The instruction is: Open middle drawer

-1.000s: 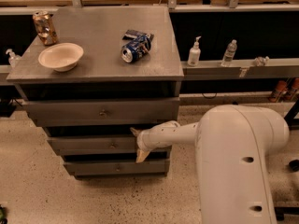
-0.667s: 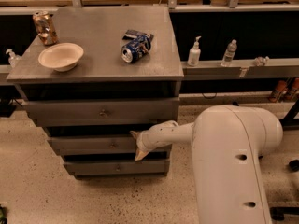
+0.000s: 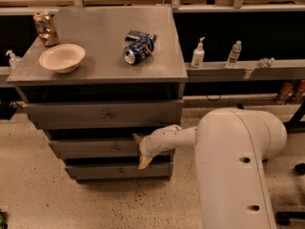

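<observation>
Three drawers: stacked in the grey desk (image 3: 105, 66), camera view; fronts face the viewer
Middle drawer (image 3: 90, 148): second in the stack; long axis left-right; knob (image 3: 114, 148) central; dark gap above its front
End effector (image 3: 140, 150): at the drawer front's right part, right of the knob; fingers apart, one tip high, one low
Open room: bare floor (image 3: 71, 199) before the fronts; white arm (image 3: 228, 166) on the right

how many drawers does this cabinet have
3, stacked: top drawer, middle drawer, bottom drawer. The gripper is at the middle drawer's right end, jaws open.
</observation>
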`<action>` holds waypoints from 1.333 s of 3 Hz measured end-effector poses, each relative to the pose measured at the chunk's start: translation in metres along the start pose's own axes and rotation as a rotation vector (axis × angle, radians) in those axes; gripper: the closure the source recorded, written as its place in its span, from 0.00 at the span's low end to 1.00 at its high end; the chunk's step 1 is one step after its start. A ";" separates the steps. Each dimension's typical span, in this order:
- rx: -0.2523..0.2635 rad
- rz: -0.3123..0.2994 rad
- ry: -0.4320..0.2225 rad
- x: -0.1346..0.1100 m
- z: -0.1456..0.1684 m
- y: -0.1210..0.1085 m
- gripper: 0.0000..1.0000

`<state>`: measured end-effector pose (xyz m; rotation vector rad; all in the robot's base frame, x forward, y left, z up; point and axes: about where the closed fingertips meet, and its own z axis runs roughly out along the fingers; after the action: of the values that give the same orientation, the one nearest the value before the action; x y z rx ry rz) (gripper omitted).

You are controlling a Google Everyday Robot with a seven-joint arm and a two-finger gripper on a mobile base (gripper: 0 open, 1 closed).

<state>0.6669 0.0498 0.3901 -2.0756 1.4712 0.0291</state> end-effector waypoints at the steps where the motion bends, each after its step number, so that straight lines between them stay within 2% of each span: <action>1: 0.000 0.000 0.000 0.000 0.000 0.000 0.23; 2: 0.000 0.000 0.000 0.000 0.000 0.000 0.26; 4: 0.000 0.000 0.000 0.000 -0.001 0.000 0.22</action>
<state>0.6667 0.0498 0.3909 -2.0756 1.4710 0.0292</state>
